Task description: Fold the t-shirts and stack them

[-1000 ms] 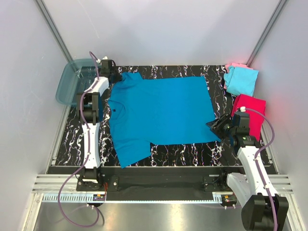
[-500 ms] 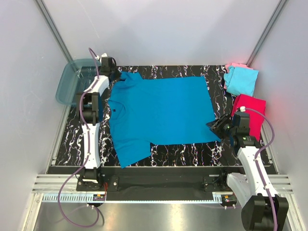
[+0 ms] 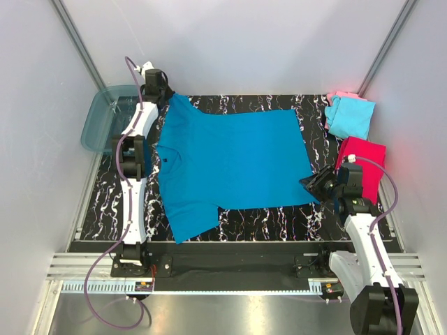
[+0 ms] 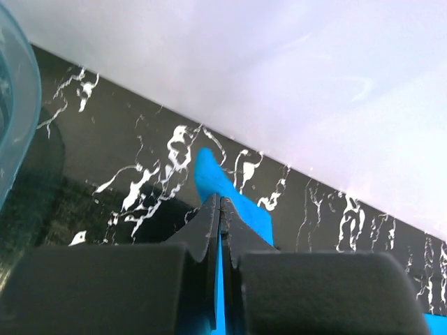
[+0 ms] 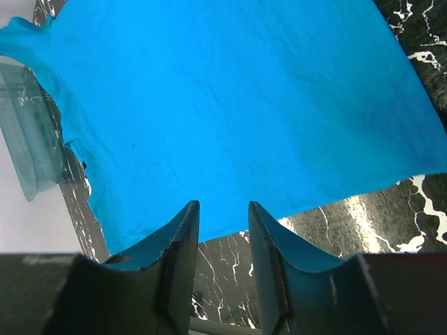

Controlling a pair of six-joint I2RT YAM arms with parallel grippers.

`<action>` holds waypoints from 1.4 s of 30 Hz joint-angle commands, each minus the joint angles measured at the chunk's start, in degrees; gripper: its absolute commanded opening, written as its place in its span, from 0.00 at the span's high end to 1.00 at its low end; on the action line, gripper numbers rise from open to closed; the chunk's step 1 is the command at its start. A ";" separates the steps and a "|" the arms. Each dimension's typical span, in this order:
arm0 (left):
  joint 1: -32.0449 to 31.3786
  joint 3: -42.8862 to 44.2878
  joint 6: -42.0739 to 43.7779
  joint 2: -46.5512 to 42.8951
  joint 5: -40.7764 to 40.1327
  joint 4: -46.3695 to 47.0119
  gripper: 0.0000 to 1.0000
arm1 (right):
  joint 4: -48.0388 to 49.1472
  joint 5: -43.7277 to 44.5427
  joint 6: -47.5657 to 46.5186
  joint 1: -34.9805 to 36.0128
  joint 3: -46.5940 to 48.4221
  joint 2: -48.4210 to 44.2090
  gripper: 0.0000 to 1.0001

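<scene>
The left claw (image 4: 220, 202) clamps the far-left sleeve of the teal-blue t-shirt (image 3: 230, 160), whose near-right hem corner lies just beside the right claw (image 5: 223, 209), jaws apart.

1. The table (image 3: 265, 220) has a black top veined with white and fills the middle of the top view.
2. A teal-blue t-shirt (image 3: 230, 164) lies spread across its centre, hem toward the right.
3. At upper right, a folded pale pink t-shirt (image 3: 337, 95) lies under a light cyan t-shirt (image 3: 351, 117).
4. Below them, a magenta-red t-shirt (image 3: 367, 164) lies at the right edge.
5. A translucent tub (image 3: 105, 122) sits at the upper-left corner.
</scene>
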 commanded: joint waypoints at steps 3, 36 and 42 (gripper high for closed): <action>0.15 3.02 2.03 0.78 -1.86 1.92 0.92 | 1.97 -1.11 -1.32 -0.10 -0.22 -0.49 0.59; -18.72 -65.84 -4.28 -65.90 -6.06 6.39 0.16 | 5.32 1.26 3.07 -0.54 0.66 -5.23 0.46; -35.07 -96.53 -16.39 -85.06 -18.18 11.59 0.26 | 3.83 6.53 3.42 -0.62 -1.89 -6.91 0.45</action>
